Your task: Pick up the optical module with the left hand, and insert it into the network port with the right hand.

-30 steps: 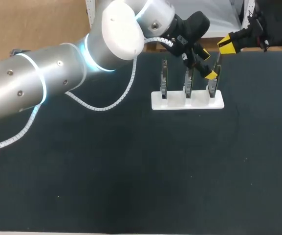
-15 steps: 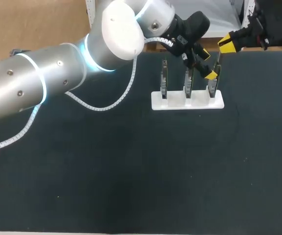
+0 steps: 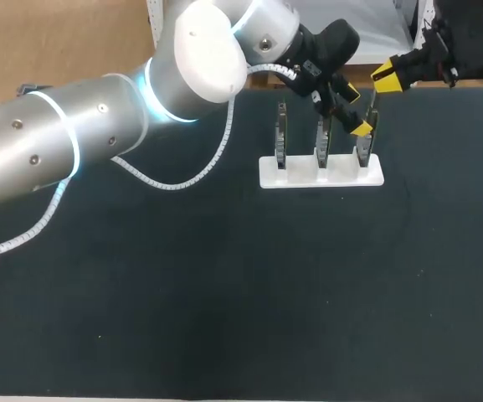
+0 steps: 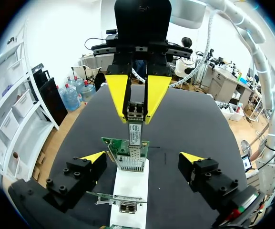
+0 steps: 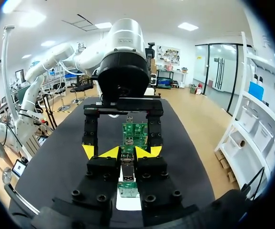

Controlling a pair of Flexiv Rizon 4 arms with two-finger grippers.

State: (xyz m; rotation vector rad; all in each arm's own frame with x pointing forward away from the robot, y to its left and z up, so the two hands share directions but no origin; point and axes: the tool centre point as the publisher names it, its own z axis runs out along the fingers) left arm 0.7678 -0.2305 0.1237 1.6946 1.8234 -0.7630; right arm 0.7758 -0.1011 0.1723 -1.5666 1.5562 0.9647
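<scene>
Right gripper (image 4: 137, 97): our yellow fingers clamp the optical module (image 4: 136, 112) from both sides.
Optical module: upright below those fingers, directly over the network port (image 4: 130, 162).
Left gripper (image 4: 143, 159): our fingers are spread wide, one on each side of the circuit board (image 4: 122, 143).
Circuit board: upright in the white stand (image 4: 127, 188), between our left fingers.

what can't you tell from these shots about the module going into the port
- How deep the optical module sits in the network port: left wrist view, the port's cage hides its end.
- Head view: module and port too small, partly behind the left gripper and right gripper.
- Right wrist view: the right gripper covers the module's sides and the port's mouth.
- White stand: near end cut off by the left wrist view's rim.
</scene>
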